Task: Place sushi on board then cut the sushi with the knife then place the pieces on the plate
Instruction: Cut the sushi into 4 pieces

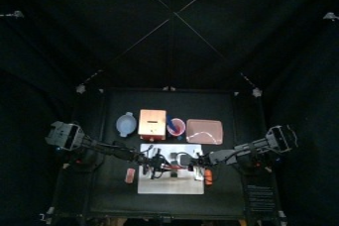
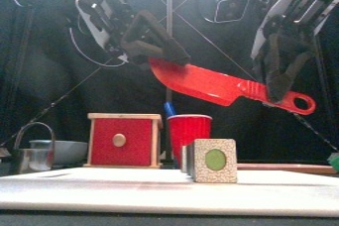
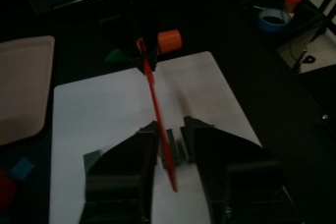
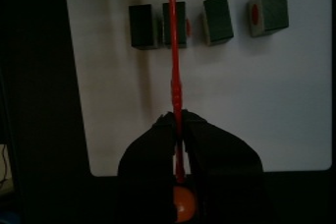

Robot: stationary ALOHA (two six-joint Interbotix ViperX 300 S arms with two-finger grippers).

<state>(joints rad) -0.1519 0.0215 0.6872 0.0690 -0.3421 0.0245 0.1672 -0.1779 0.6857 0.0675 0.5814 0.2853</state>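
Note:
A red toy knife [image 2: 219, 83] hangs in the air above the white cutting board [image 2: 119, 178], tilted down toward the right. My left gripper [image 2: 157, 59] is open around its blade end, and the blade runs between the jaws in the left wrist view [image 3: 168, 159]. My right gripper [image 2: 280, 93] is shut on the handle near its ring, also seen in the right wrist view [image 4: 178, 140]. Several dark green sushi pieces [image 4: 218, 20] stand in a row on the board, and the nearest sushi piece [image 2: 212, 160] shows its speckled side. The pink tray [image 1: 204, 131] lies behind the board at the right.
Behind the board stand a wooden box [image 2: 122, 139] with a red drawer front, a red cup [image 2: 189, 134] with a blue knife [image 2: 169, 108] in it, and a blue-grey bowl [image 1: 126, 123]. A metal cutter [image 2: 38, 153] sits at the far left. A small red toy [image 1: 131, 174] lies left of the board.

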